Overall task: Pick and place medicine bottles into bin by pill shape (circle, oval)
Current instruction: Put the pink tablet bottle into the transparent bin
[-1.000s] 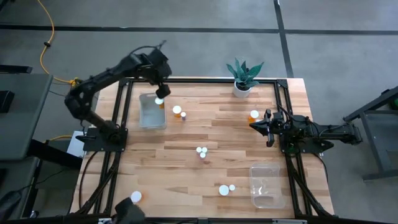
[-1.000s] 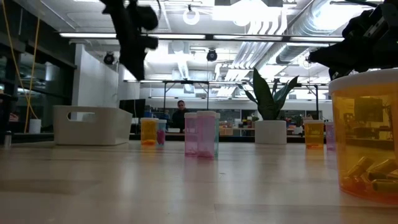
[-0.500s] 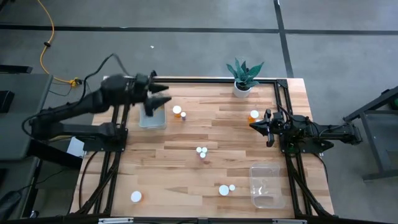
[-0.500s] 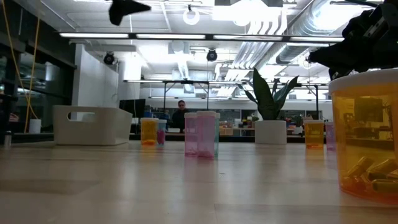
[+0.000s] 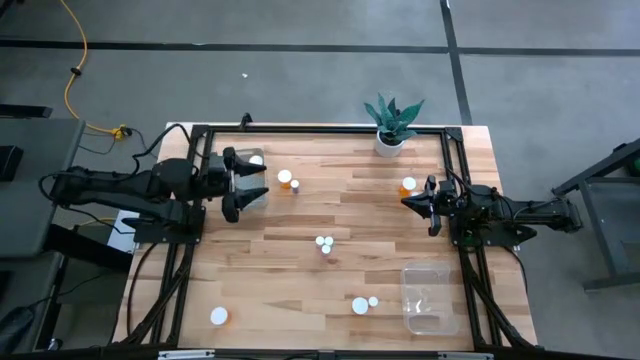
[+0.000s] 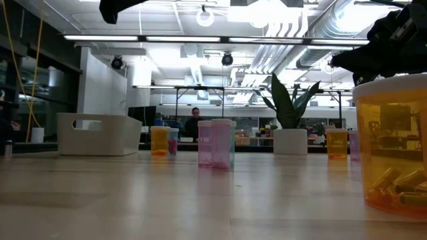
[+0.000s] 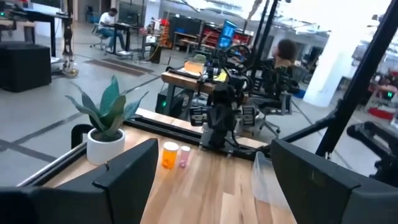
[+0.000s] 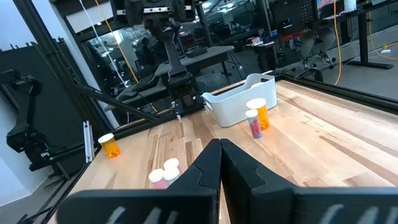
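left gripper [image 5: 238,186]: fingers spread, nothing held, poised over the white bin [image 5: 245,192] at the table's left side. nearest medicine bottles [image 5: 288,180]: a pair just beyond the bin, toward table centre, upright, long axis vertical, caps up. left arm nearer to them. right gripper [image 5: 426,204]: fingers pressed together, waiting at the right side beside another bottle [image 5: 408,185].

Three medicine bottles [image 5: 323,244] stand mid-table with bare wood all round; plant pot [image 5: 388,143] crowds the far edge.
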Motion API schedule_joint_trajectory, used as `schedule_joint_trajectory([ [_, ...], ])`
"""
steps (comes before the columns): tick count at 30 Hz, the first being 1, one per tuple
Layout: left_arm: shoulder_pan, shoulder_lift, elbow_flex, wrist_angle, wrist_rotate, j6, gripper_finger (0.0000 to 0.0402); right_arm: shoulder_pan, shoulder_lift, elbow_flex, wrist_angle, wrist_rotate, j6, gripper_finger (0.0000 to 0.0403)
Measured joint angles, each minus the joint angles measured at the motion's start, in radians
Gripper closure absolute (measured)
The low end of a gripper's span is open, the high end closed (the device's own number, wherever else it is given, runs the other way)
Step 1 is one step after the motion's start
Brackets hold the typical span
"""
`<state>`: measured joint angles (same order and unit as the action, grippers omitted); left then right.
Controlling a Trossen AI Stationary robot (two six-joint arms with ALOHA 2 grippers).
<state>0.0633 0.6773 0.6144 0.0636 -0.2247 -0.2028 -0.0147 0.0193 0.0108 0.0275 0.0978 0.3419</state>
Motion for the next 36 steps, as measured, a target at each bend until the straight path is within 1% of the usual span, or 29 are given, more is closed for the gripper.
schedule_joint_trajectory([
  [2,0.0,-0.004,0.0,-0.002,0.001,0.004,0.0103,0.0,0.0,0.0,0.021,0.004,0.087,0.0402],
  [5,0.0,-0.004,0.0,0.0,0.003,0.005,0.0103,0.0,0.0,0.0,0.116,0.036,0.203,0.0402],
  [8,0.0,-0.004,0.0,0.003,0.004,0.005,0.0103,0.0,0.0,0.0,0.254,0.099,0.232,0.0402],
  [12,0.001,-0.004,0.0,0.01,0.003,-0.003,0.0103,0.0,0.012,0.0,0.519,0.161,0.097,0.0402],
  [16,0.001,-0.004,0.0,0.016,0.003,-0.015,0.0103,0.0,0.054,0.001,0.736,0.136,-0.045,0.0402],
  [19,0.001,-0.004,0.0,0.018,0.0,-0.052,0.0103,0.0,0.102,0.033,0.757,0.193,-0.079,0.0402],
  [22,0.001,-0.004,0.0,0.018,-0.003,-0.073,0.0103,0.0,0.188,0.107,0.753,0.207,-0.106,0.0402],
  [24,0.001,-0.004,0.0,0.018,-0.003,-0.081,0.0103,0.0,0.266,0.179,0.718,0.199,-0.116,0.0402],
  [26,0.001,-0.004,0.0,0.018,-0.003,-0.082,0.0103,0.003,0.352,0.268,0.63,0.173,-0.112,0.0402],
  [27,0.001,-0.004,0.0,0.017,-0.003,-0.082,0.0103,0.004,0.395,0.314,0.567,0.154,-0.109,0.0402],
  [31,0.001,-0.004,0.0,0.016,-0.003,-0.082,0.0103,0.005,0.553,0.502,0.221,0.084,-0.049,0.0402],
  [34,0.001,-0.004,0.0,0.016,-0.003,-0.08,0.0103,0.004,0.658,0.611,0.036,0.084,0.001,0.0402],
  [36,0.001,-0.004,0.0,0.015,-0.003,-0.065,0.0103,0.003,0.714,0.676,-0.094,0.084,-0.002,0.0402],
])
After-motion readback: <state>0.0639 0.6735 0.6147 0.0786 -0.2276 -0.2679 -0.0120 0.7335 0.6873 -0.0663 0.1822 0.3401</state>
